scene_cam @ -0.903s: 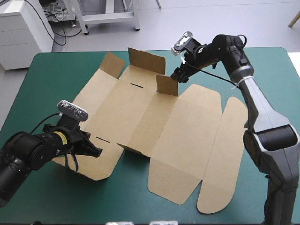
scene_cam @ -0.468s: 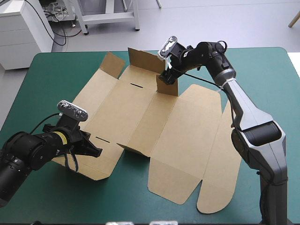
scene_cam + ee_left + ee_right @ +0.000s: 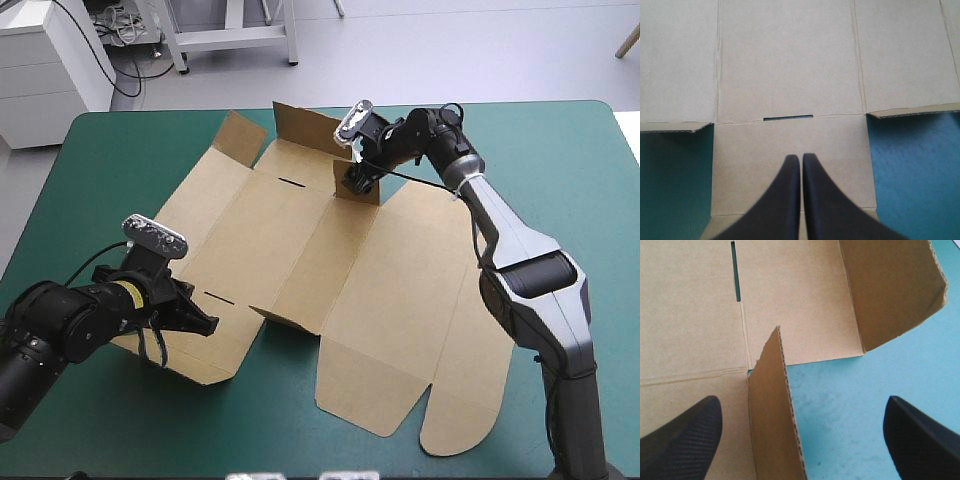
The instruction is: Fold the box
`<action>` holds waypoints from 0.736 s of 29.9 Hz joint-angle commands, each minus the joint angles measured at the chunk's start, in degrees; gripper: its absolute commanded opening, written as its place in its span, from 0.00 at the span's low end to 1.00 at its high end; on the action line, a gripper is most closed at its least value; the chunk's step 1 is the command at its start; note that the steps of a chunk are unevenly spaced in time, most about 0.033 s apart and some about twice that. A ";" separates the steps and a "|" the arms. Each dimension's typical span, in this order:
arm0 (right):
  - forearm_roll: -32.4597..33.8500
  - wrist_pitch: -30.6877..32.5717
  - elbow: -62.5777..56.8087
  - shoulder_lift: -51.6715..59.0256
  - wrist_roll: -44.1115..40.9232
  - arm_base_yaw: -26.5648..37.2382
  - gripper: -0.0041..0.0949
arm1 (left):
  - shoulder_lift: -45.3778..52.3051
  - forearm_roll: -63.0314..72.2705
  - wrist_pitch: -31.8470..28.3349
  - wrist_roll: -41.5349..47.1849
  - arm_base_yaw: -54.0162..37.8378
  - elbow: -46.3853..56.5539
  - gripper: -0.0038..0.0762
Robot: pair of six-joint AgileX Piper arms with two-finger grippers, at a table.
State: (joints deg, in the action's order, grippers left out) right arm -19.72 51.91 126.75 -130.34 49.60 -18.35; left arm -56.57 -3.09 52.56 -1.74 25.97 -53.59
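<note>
Hovering over the near flap [image 3: 750,170] of the box [image 3: 300,230], part-flat mid-table, left gripper [image 3: 800,158] has jaws together; at far side right gripper [image 3: 802,405], jaws wide apart, straddles upright tab [image 3: 771,410]: wall-raising step, nxt req. closing on tab, folding inward.

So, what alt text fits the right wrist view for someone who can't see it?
The right gripper, its two broad black fingers wide apart, straddles a small upright flap of the brown cardboard box. Teal-green table cover shows beside the flap, and a larger raised wall stands beyond.
</note>
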 commanded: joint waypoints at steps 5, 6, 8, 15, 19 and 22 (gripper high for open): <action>-1.64 -3.47 1.93 2.38 0.52 0.01 0.82 | 0.65 0.69 -2.84 0.41 0.21 -1.77 0.04; -1.62 -3.47 1.93 2.24 0.52 0.01 0.79 | 0.65 0.69 -2.89 0.41 0.21 -1.77 0.04; -1.76 -3.47 1.93 2.09 0.52 0.01 0.71 | 0.65 0.69 -3.04 0.41 0.21 -1.77 0.04; -1.65 -3.47 1.93 2.04 0.52 -0.21 0.25 | 0.65 0.69 -3.08 0.41 0.21 -1.77 0.04; -1.65 -3.52 1.93 1.95 1.00 -0.21 0.02 | 0.65 0.30 -3.08 0.41 0.21 -1.77 0.04; -1.65 -3.62 1.93 1.95 1.60 -0.21 0.02 | 0.65 0.09 -3.08 0.41 0.21 -1.77 0.04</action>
State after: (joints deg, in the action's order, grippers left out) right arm -21.24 51.68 126.80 -132.18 50.39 -18.76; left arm -56.57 -2.90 52.24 -1.74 25.97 -53.59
